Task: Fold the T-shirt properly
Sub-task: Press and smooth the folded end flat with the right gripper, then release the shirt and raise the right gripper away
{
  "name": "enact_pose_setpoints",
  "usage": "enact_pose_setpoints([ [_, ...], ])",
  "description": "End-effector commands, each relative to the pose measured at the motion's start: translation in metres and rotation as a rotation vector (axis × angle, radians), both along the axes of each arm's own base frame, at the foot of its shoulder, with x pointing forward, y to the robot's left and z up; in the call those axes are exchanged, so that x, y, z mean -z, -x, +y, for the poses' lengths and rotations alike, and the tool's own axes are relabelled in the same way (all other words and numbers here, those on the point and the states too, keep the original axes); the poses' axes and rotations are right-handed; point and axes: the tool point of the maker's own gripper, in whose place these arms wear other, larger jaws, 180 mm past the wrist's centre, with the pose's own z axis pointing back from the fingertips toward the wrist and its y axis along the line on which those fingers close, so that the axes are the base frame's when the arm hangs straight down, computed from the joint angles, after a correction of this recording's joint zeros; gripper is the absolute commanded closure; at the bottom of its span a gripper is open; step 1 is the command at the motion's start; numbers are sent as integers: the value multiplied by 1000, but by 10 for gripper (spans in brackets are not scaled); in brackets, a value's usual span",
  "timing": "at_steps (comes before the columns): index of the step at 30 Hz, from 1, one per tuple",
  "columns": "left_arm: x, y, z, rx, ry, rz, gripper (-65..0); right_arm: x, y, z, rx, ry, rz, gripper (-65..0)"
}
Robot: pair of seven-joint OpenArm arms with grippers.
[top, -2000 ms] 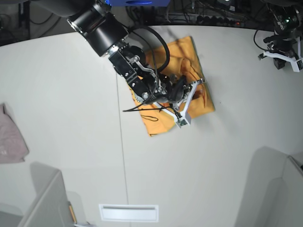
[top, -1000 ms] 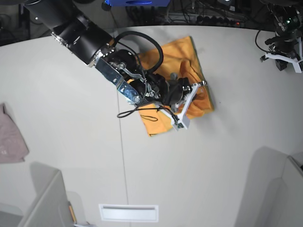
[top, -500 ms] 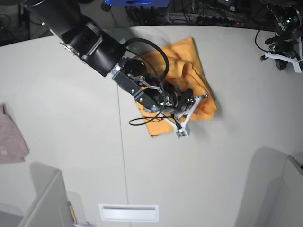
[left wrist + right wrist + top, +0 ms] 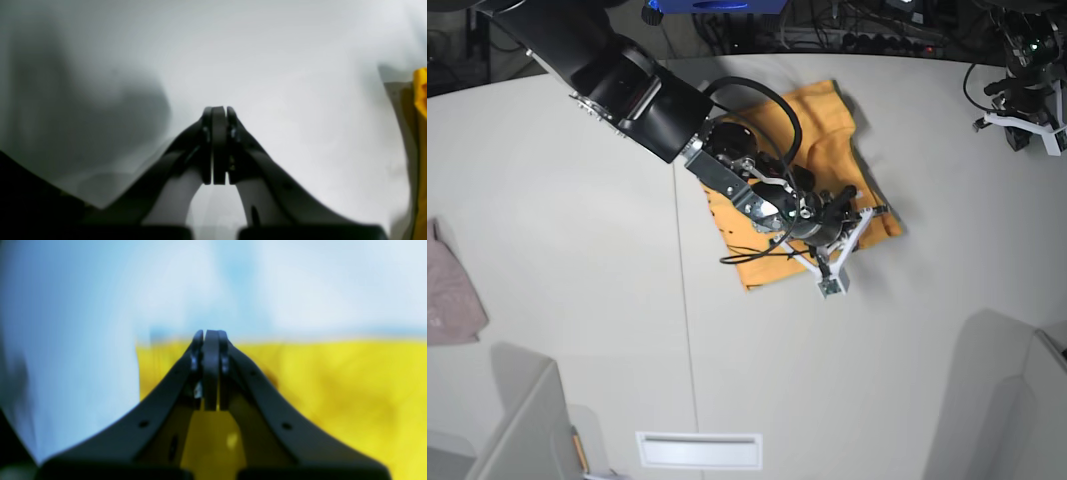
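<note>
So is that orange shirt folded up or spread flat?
Spread: the T-shirt lies mostly flat, with some creases and turned edges.

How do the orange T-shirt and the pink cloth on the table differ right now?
The T-shirt is bright orange-yellow; the pink cloth is a pale pink-grey. The T-shirt lies near the table's middle, partly under the right arm, with the shut right gripper over it, while the pink cloth sits alone at the edge of the base view, cut off by the frame. The T-shirt shows more area than the visible part of the pink cloth. Both lie on the same table.
</note>
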Motion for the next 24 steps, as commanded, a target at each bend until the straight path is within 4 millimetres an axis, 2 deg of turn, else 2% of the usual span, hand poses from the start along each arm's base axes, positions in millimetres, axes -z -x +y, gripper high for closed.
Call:
enact_pose_setpoints([
  [1, -12, -8, 5, 10, -30, -37, 0, -30, -8, 15, -26, -53, -54, 0],
  [2, -12, -9, 5, 9, -29, -39, 0, -35, -3, 15, -47, -58, -41, 0],
  [3, -13, -9, 5, 10, -30, -41, 0, -32, 4, 5, -64, -38, -18, 0],
  [6, -14, -10, 5, 12, -34, -42, 0, -50, 16, -14, -116, -40, -28, 0],
  [8, -15, -10, 7, 10, -39, -43, 0, -49, 25, -34, -100, -11, 0, 0],
  [10, -15, -8, 9, 6, -41, -40, 0, -43, 38, -53, -61, 17, 52, 0],
  [13, -14, -8, 6, 15, -38, -35, 0, -21, 58, -70, -42, 55, 118, 0],
  [17, -14, -10, 4, 12, -33, -43, 0, 0, 88, -73, -48, 61, 196, 0],
  [21, -13, -10, 3, 14, -29, -45, 0, 10, 114, -69, -60, 50, 254, 0],
  [24, -8, -14, -7, 43, -13, -35, 0, 9, 126, -63, -98, 49, 248, 0],
])
